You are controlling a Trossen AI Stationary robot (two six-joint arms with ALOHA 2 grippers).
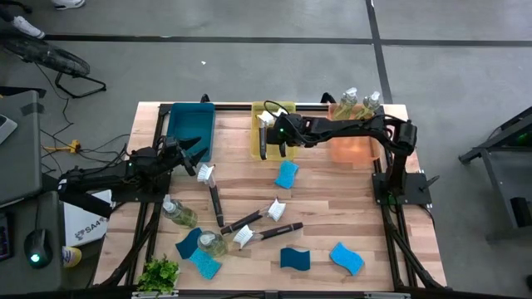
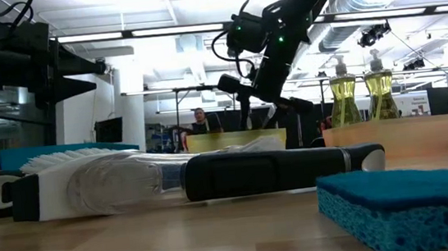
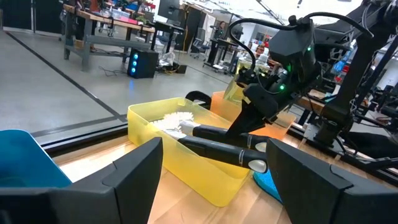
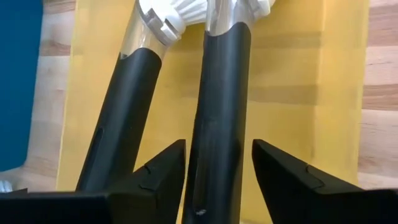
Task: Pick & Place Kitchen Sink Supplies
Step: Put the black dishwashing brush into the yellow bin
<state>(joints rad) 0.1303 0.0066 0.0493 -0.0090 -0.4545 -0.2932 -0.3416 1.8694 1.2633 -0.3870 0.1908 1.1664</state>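
Observation:
My right gripper (image 1: 276, 141) (image 4: 219, 146) hangs open over the yellow bin (image 1: 287, 110). Its fingers stand on either side of a black brush handle (image 4: 219, 93), and yellow shows between that handle and one finger. This brush and a second one (image 4: 124, 112) lie in the bin with their white heads (image 4: 168, 18) at the far end. Their handles rest over the near rim (image 3: 217, 149). My left gripper (image 1: 189, 154) (image 3: 214, 180) waits open by the blue bin (image 1: 189, 124).
Three brushes (image 1: 212, 195) (image 1: 248, 223) (image 1: 274, 231), several blue sponges (image 1: 287, 174) (image 1: 295, 259) (image 1: 347, 257) (image 1: 195, 249) and two bottles (image 1: 179, 214) (image 1: 212, 243) lie on the wood. An orange bin (image 1: 353, 149) holds two bottles (image 1: 349, 100). A green plant (image 1: 160, 272) sits at the near-left corner.

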